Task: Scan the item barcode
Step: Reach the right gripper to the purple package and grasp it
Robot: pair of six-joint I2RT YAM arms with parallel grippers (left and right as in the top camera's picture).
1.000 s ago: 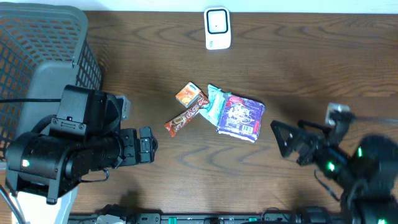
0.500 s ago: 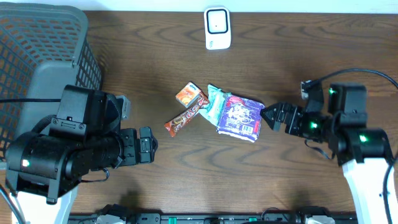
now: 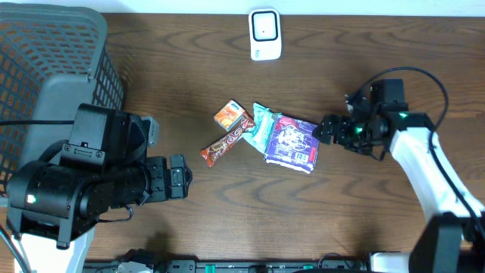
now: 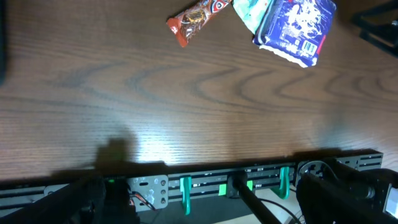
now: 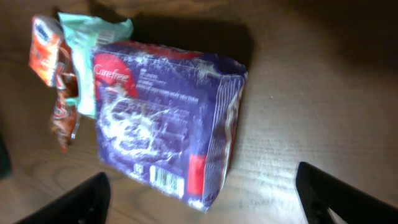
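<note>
Sweeping in from the lower right of the frame, the right hand (image 3: 324, 129) reached the purple Carefree pack (image 3: 292, 142) lying mid-frame on the worktop (image 3: 364, 68), fingers spread beside it, pinching nothing; a grasp seemed next.

The bench (image 3: 341, 61) is bare between the white scanner (image 3: 264, 34) and the purple pack (image 3: 292, 141), and on the near side of the pack too. The pack has open room on its right, where the right gripper (image 3: 321, 129) sits with fingers wide apart. On its left, the green packet (image 3: 263, 121), candy bar (image 3: 226, 142) and orange packet (image 3: 230, 115) crowd in. The basket (image 3: 53, 53) fills the far-left corner.
</note>
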